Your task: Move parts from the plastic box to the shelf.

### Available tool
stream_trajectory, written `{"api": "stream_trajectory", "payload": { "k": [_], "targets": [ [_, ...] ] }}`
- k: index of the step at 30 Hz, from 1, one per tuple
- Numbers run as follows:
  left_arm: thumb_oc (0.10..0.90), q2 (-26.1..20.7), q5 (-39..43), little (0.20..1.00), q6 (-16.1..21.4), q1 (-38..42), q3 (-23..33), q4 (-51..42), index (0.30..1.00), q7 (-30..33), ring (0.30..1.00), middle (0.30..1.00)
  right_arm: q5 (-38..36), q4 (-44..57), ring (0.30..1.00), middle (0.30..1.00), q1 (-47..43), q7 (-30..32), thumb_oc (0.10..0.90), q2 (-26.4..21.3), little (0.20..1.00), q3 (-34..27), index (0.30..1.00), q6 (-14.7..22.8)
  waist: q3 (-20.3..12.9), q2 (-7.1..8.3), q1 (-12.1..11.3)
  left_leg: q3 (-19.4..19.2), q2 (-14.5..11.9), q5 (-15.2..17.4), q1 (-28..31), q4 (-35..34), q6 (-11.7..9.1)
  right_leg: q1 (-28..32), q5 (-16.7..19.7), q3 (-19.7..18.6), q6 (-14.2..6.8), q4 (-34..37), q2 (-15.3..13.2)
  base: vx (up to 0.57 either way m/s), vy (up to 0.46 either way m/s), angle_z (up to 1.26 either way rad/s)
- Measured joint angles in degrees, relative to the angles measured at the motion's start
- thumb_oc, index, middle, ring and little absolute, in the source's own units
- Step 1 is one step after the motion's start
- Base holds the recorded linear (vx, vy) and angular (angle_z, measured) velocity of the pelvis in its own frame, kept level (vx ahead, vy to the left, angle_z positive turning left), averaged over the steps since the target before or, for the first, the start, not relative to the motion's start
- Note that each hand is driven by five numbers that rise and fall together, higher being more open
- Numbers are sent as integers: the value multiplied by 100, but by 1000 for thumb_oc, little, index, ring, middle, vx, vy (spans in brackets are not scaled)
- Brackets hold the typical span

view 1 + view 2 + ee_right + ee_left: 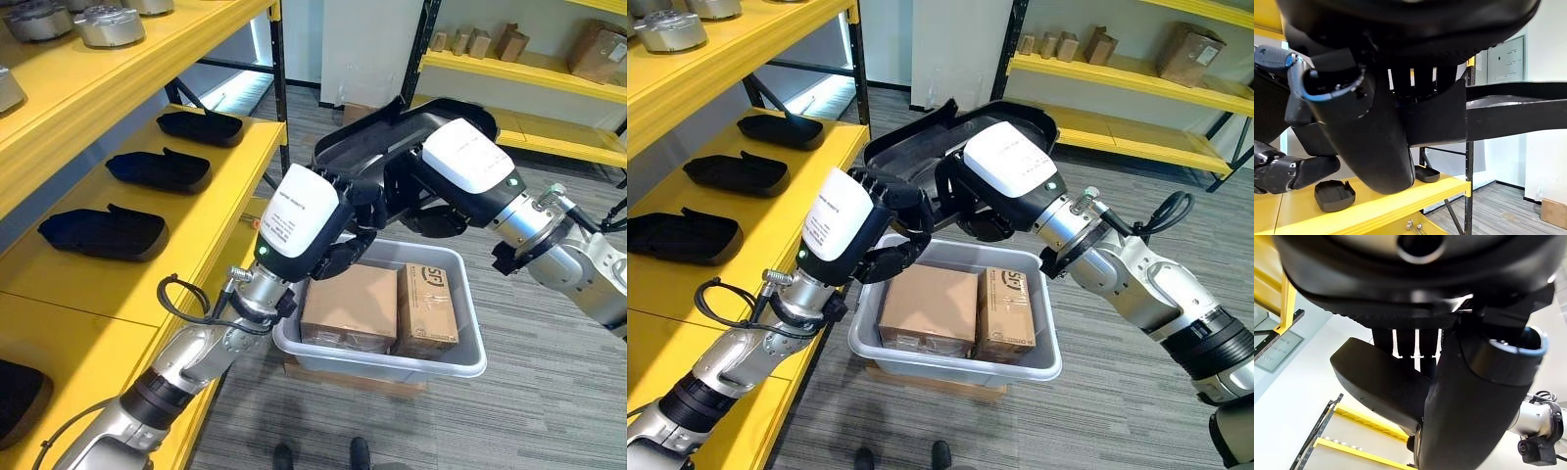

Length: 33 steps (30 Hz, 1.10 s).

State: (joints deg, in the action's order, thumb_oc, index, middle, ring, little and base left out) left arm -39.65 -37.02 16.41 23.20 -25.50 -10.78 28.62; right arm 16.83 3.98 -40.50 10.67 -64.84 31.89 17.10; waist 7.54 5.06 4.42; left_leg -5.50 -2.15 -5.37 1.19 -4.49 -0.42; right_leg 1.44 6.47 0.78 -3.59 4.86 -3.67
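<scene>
Both hands, left and right, curl round the black part; the shelf lies beside the left hand.

The left hand spreads its dark bulk across one edge of the view, its fingers running in a row away from it and its thick thumb curving out beside them. Fingers and thumb close on a black moulded part, a smooth rounded shell pinched between them. Past the part stands a pale wall, with yellow shelf boards on a dark upright frame; small grey items sit in a row along one board's edge. Another yellow post rises at the side. A silver-grey arm joint shows in one corner.
</scene>
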Motion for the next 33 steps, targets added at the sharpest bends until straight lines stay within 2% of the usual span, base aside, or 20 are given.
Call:
{"api": "stream_trajectory", "payload": {
  "k": [7, 10, 18, 19, 20, 21, 23, 26, 33],
  "targets": [
    [400, -24, -277, 300, -24, 121, 59, -8, 300, 93, 300, 300, 4, 30, 300, 300, -2, 6, 400, 3, 300, -131, 300, 15, 0, -1, 15, -38, 0, 18, 15, 1, 0, -3, -5, -32, -3, 1, 1, 6, 1, -2],
    [400, -249, -436, 300, -22, 289, 59, -22, 300, 113, 300, 300, 2, 30, 300, 300, -4, 51, 400, 44, 300, -150, 300, 11, -2, -5, 24, -42, 0, 18, 17, 1, -1, -2, -10, -38, -10, 0, 0, 0, 0, 0],
    [400, -251, -559, 300, -40, 305, 59, -23, 300, 145, 300, 300, 5, 32, 300, 300, -8, 50, 400, 51, 300, -156, 300, 9, -2, -5, 28, -46, 1, 18, 22, 1, -1, -2, -12, -45, -12, 1, 0, 0, 0, 0],
    [631, -251, -617, 624, -42, 305, 58, -26, 624, 190, 624, 624, 7, 32, 300, 300, -8, 51, 400, 59, 300, -158, 300, 8, -2, -5, 28, -47, 1, 18, 23, 1, -1, -1, -12, -46, -12, 1, 0, 0, 0, 0],
    [808, -251, -618, 871, -42, 304, 58, -26, 871, 192, 871, 871, 6, 32, 300, 300, -8, 51, 400, 61, 300, -158, 300, 5, -2, -5, 27, -47, 1, 18, 24, 1, -1, -1, -12, -47, -12, 1, 1, 0, 0, 0],
    [900, -253, -618, 1000, -42, 304, 58, -28, 1000, 196, 1000, 1000, 6, 30, 300, 300, -7, 51, 400, 61, 300, -159, 300, 2, -2, -5, 26, -47, 1, 18, 24, 1, -1, -1, -12, -47, -12, 1, 1, 0, 0, 0],
    [900, -352, -664, 1000, -36, 317, 58, -173, 1000, 225, 1000, 1000, 6, 29, 300, 300, -7, 32, 400, 62, 300, -158, 300, -15, -2, -4, 24, -48, 1, 18, 24, 1, -1, 0, -11, -47, -12, 1, 0, 17, 1, 0],
    [900, -764, -879, 1000, -8, 603, 57, -286, 1000, 224, 1000, 1000, -1, 30, 300, 300, -7, -57, 400, 135, 300, -153, 300, 9, -3, -6, 24, -47, 2, 17, 46, 1, -3, 26, -11, -47, -12, 0, 0, 0, 0, 0],
    [900, -903, -895, 1000, 9, 632, 51, -281, 1000, 223, 1000, 1000, 1, 33, 300, 300, -7, -57, 400, 162, 300, -153, 300, 25, -4, -6, 24, -40, 2, 49, 104, 0, -5, 87, -32, -46, -7, 0, 0, 5, 1, 0]
  ]
}}
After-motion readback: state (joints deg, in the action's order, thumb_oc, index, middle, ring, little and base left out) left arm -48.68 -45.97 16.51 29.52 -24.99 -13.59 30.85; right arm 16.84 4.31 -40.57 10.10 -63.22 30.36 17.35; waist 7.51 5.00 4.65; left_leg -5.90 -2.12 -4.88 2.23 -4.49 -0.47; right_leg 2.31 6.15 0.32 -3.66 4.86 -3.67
